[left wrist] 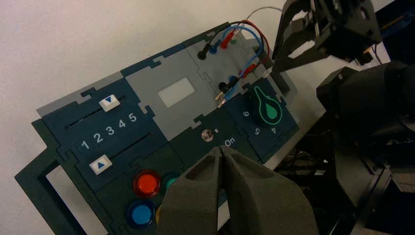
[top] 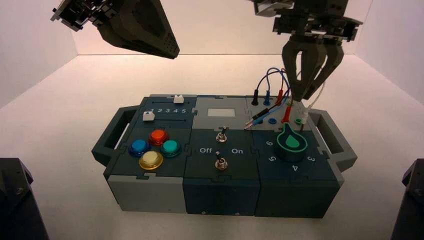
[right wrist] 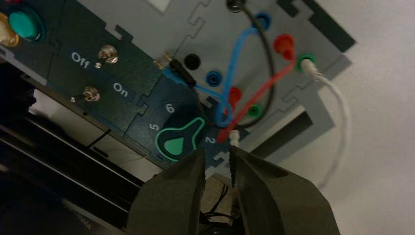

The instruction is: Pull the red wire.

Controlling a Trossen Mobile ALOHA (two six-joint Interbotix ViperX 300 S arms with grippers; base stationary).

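Note:
The red wire [right wrist: 259, 83] runs from a red plug [right wrist: 283, 45] in the back row of the grey socket panel [right wrist: 220, 34] to a red end close under my right gripper. That gripper [right wrist: 218, 152] is open, pointing down over the panel, and the wire's near end [right wrist: 222, 135] sits just beyond the gap between its fingertips. I cannot tell whether this end is seated in a socket. From above, the right gripper [top: 299, 97] hangs over the near red plug [top: 286, 115]. My left gripper [left wrist: 221, 149] is shut on nothing, raised over the box's left side [top: 172, 50].
A white cable [right wrist: 337, 112] and a blue wire [right wrist: 235, 58] crowd the same sockets, and the white plug tip [right wrist: 234, 137] is below the right fingers. A black plug [right wrist: 178, 71] lies loose. The green knob [right wrist: 178, 142], toggle switches [top: 221, 135], buttons [top: 151, 160] and sliders [top: 148, 116] are nearby.

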